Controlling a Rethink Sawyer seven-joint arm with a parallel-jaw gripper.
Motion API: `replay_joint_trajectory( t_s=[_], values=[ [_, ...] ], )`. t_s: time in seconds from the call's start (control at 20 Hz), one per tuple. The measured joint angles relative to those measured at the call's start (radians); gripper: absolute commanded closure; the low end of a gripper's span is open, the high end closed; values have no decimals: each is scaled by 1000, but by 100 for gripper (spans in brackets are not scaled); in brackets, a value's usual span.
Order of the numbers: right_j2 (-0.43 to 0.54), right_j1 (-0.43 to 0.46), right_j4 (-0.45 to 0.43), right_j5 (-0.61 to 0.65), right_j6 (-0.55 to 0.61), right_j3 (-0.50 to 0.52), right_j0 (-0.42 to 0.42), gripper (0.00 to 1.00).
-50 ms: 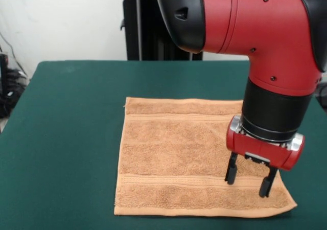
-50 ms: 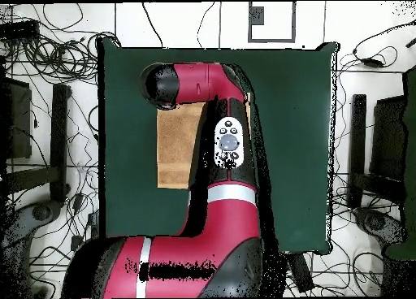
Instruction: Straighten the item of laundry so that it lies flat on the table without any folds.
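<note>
1. A white wall [image 1: 61, 20] is seen behind the table's far edge, and tangled cables [image 2: 49, 60] lie on the pale floor around it in the overhead view.
2. The table [image 1: 61, 138] is covered in dark green felt; its left side is bare.
3. The towel [image 1: 173, 158] is spread flat on the table, nearer the front edge, with woven bands running across near its far and near ends. No folds are seen; its front right corner juts outward.
4. The gripper [image 1: 248, 181] is held over the towel's front right part, its two black fingers spread apart with nothing between them.
</note>
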Motion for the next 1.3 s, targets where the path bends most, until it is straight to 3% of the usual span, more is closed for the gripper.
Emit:
replay_joint_trajectory(
  t_s=[1.3],
  values=[
    [-1, -10, 0, -33, 0, 20, 17, 0]
  ],
)
